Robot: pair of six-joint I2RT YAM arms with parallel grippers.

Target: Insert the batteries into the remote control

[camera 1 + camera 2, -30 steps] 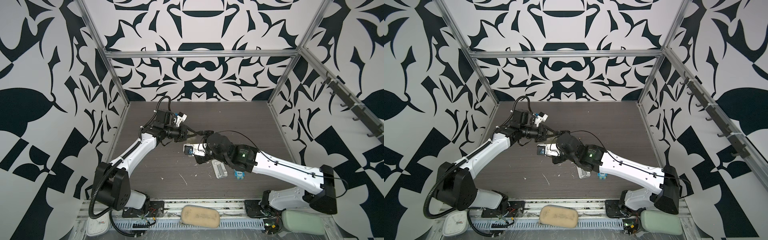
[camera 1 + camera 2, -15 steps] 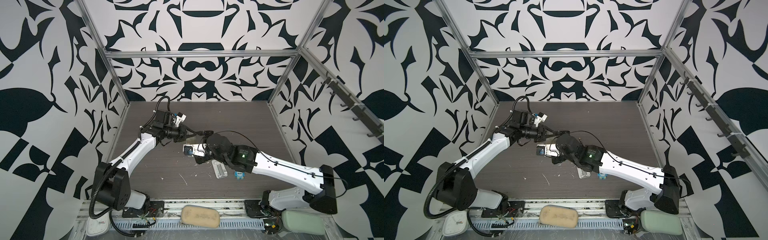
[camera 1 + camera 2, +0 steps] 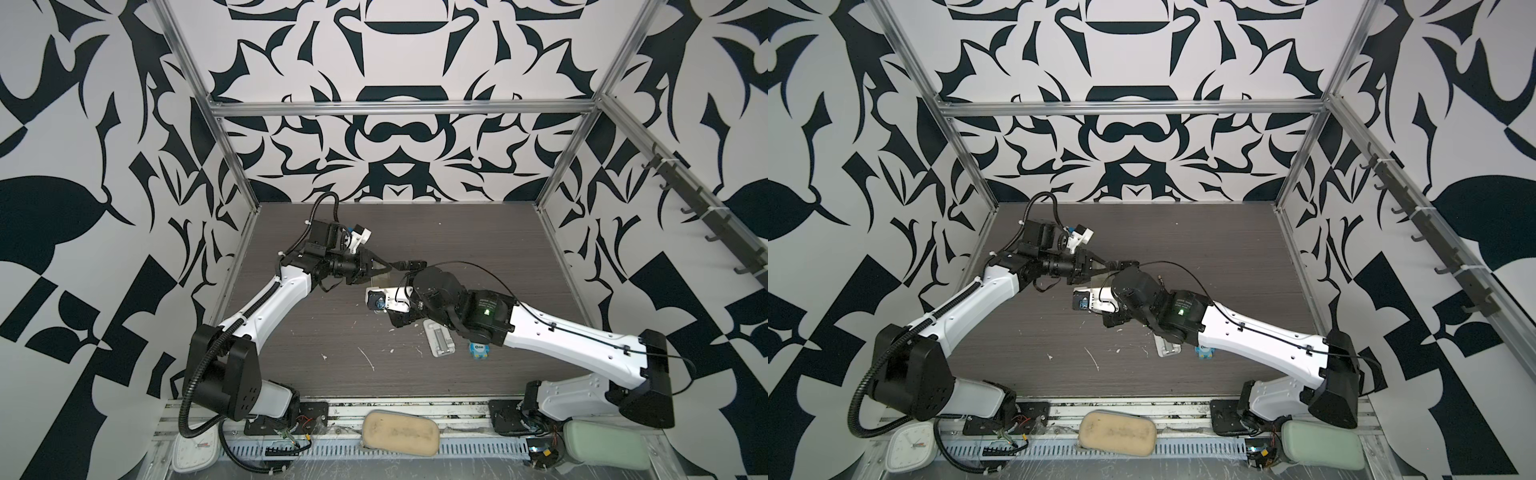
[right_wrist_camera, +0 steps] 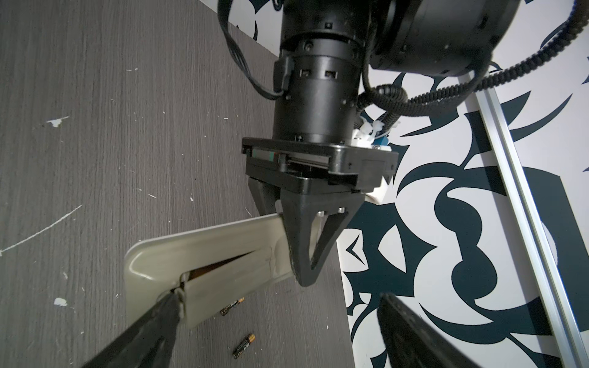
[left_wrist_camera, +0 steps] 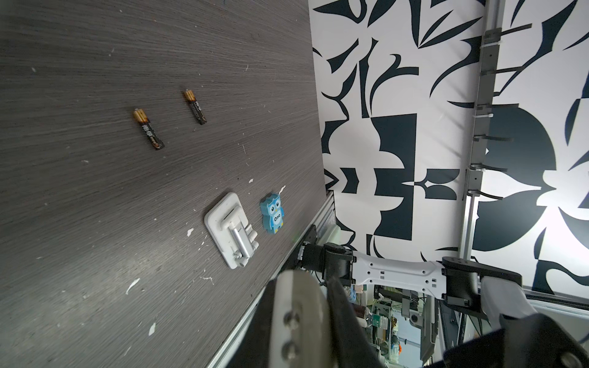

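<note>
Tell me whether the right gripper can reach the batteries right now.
Probably yes. The right gripper is open, and both batteries lie bare on the table nearby, but the remote control, held by the left gripper, hangs close to one.

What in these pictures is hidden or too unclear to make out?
- Right wrist view: the remote control shows only its back; its bay is a dark slit; one battery is half behind it.
- Top views: both batteries are hidden, apparently by the right arm; the white stand is partly covered too.
</note>
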